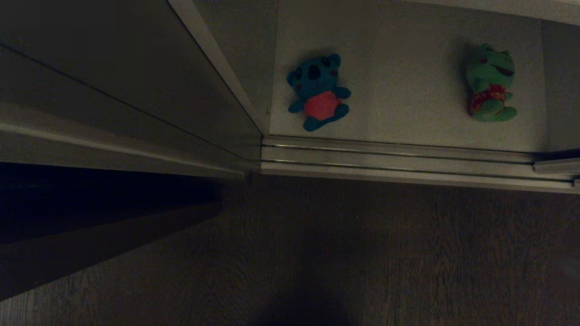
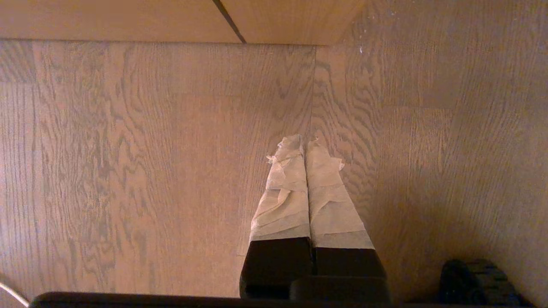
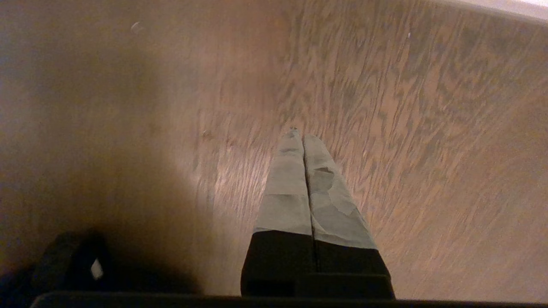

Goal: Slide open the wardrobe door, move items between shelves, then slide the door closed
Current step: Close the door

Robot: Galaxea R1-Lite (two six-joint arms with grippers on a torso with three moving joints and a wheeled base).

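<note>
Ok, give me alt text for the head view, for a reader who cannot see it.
Two plush toys lie apart on a white wardrobe shelf: a teal-blue bear with a red belly towards the left, a green frog with red markings towards the right. The sliding door stands pushed to the right, its floor track runs before the shelf, then dark wood floor. No gripper shows.

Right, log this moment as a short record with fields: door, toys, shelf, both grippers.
door: sliding wardrobe door pushed to the right, compartment open
shelf: white shelf behind the floor track
bear: teal-blue bear on the shelf, left part
frog: green frog on the same shelf, right part, apart from the bear
left gripper: left gripper shut, empty, pointing at the wooden floor
right gripper: right gripper shut, empty, over the floor
arms in head view: none
</note>
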